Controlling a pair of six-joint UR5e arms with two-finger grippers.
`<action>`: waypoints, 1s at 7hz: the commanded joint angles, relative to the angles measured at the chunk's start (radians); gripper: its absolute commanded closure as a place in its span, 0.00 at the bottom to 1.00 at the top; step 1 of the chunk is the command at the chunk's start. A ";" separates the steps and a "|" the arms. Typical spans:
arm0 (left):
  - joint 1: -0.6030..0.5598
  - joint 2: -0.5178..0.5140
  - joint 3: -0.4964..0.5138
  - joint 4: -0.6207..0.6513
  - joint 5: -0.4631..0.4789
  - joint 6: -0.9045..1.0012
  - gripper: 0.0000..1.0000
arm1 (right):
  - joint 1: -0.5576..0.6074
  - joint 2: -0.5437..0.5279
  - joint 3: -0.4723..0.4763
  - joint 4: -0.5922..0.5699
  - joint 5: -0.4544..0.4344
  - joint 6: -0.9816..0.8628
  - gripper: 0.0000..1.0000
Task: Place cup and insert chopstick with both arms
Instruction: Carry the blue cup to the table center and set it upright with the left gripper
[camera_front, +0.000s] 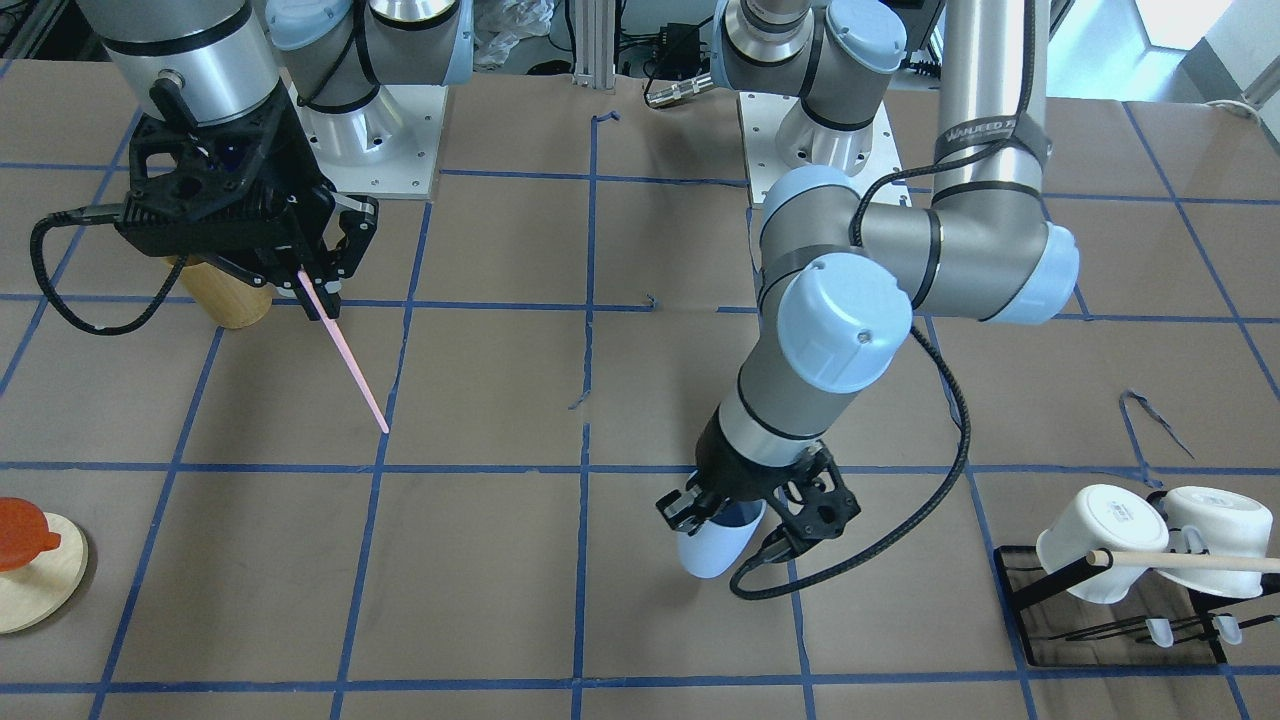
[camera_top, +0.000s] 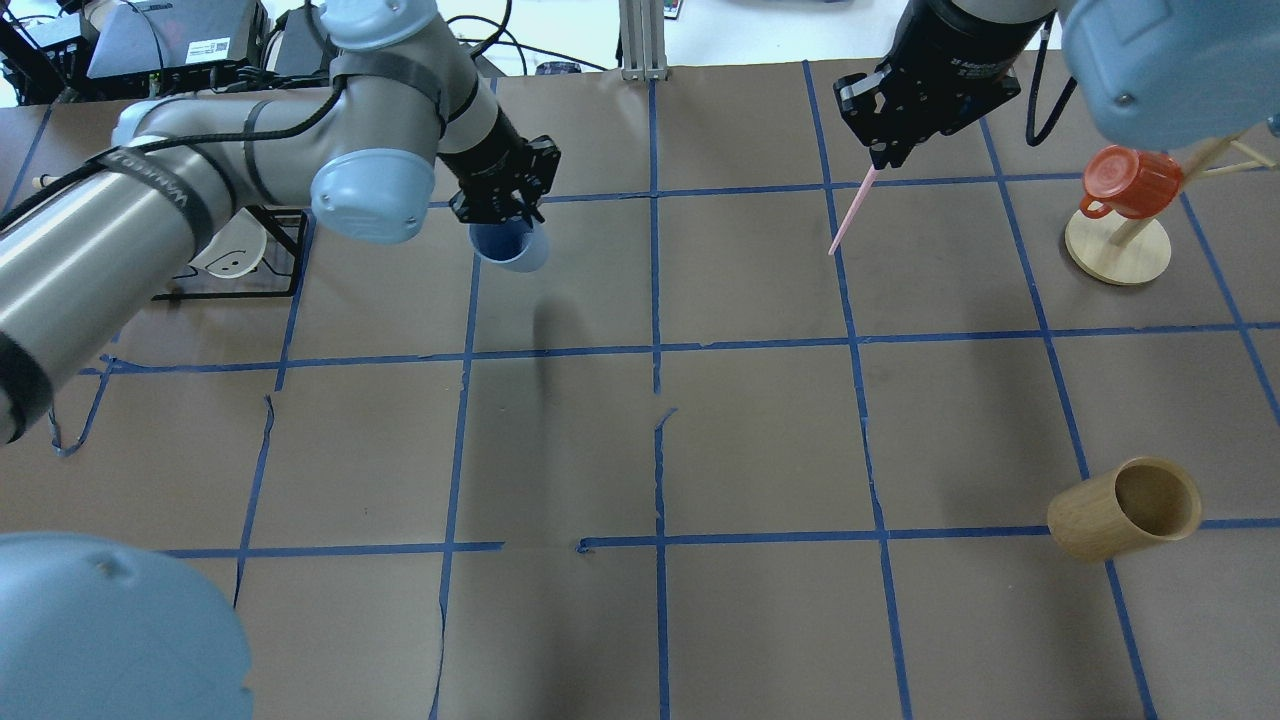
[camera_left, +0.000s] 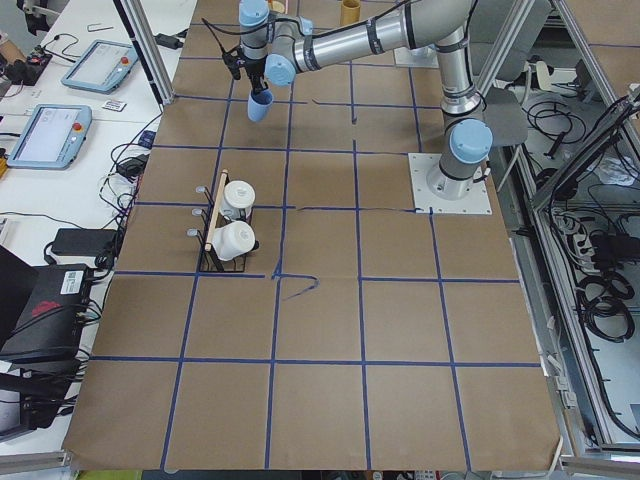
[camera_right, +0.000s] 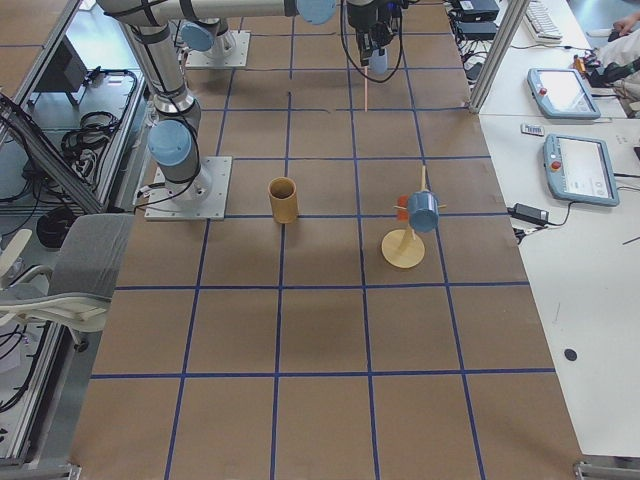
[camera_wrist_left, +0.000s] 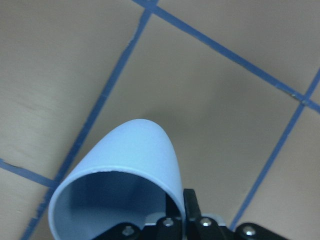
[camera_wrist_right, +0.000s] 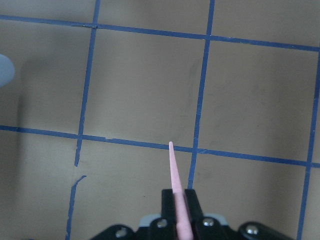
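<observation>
My left gripper (camera_top: 505, 215) is shut on the rim of the light-blue cup (camera_top: 510, 247) and holds it above the table, tilted; the cup also shows in the front view (camera_front: 715, 545) and at the lower left of the left wrist view (camera_wrist_left: 130, 170). My right gripper (camera_top: 878, 158) is shut on the upper end of the pale pink chopstick (camera_top: 848, 215), which hangs down at a slant off the table; it also shows in the front view (camera_front: 350, 365) and the right wrist view (camera_wrist_right: 176, 185). The two grippers are far apart across the table.
A tan bamboo holder (camera_top: 1125, 508) lies near the right side. A red mug on a wooden stand (camera_top: 1125, 215) is at the far right. A black rack with white mugs (camera_front: 1130, 570) and a beige rod is at the left end.
</observation>
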 joint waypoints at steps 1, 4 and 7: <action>-0.092 -0.117 0.139 0.001 -0.004 -0.140 1.00 | -0.017 0.004 0.001 0.000 -0.050 -0.047 1.00; -0.129 -0.160 0.148 0.013 0.005 -0.153 1.00 | -0.098 -0.005 0.001 0.026 -0.035 -0.068 1.00; -0.146 -0.162 0.146 0.015 -0.002 -0.153 0.63 | -0.097 -0.009 -0.001 0.052 0.008 -0.058 1.00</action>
